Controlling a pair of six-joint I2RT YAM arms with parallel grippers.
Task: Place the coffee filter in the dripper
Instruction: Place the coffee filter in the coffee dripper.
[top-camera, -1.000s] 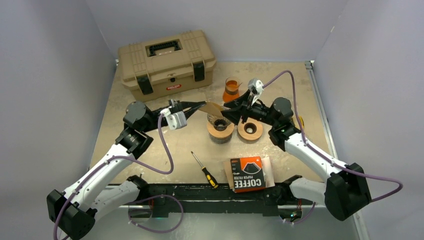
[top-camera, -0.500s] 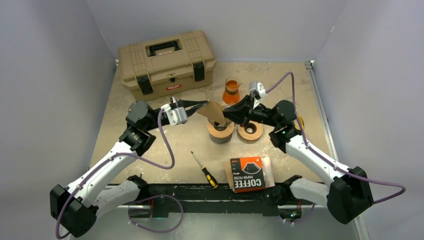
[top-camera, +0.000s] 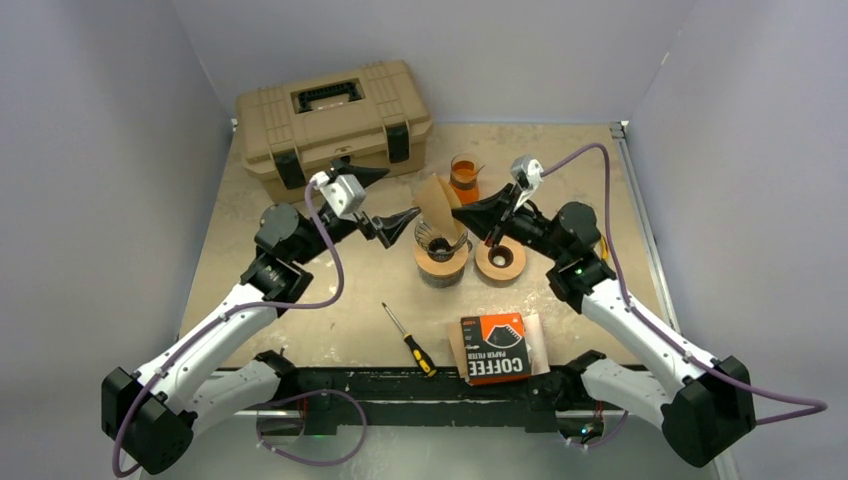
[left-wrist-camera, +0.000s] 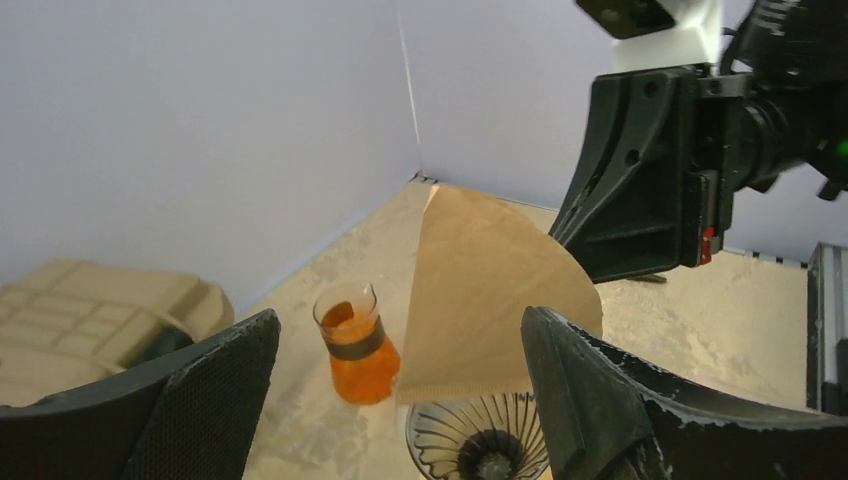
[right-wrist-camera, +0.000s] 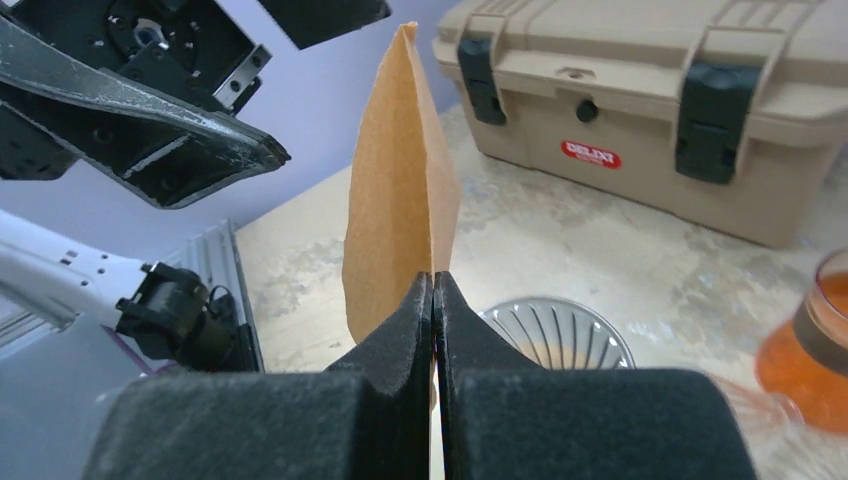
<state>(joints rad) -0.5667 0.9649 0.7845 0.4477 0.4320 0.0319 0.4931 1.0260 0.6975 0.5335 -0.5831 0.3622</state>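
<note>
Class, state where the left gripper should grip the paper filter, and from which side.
Likely the free edge of the coffee filter, opposite the right gripper, with the left gripper coming from its own side: it stands partly open and upright over the dripper.

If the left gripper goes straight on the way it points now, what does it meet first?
Probably the coffee filter, which the right gripper holds upright above the dripper. It stands centred ahead of the left gripper, jaws open, though depth is unclear.

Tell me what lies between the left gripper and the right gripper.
The coffee filter, pinched upright by the shut right gripper above the dripper. The open left gripper faces it. The top external view shows this.
</note>
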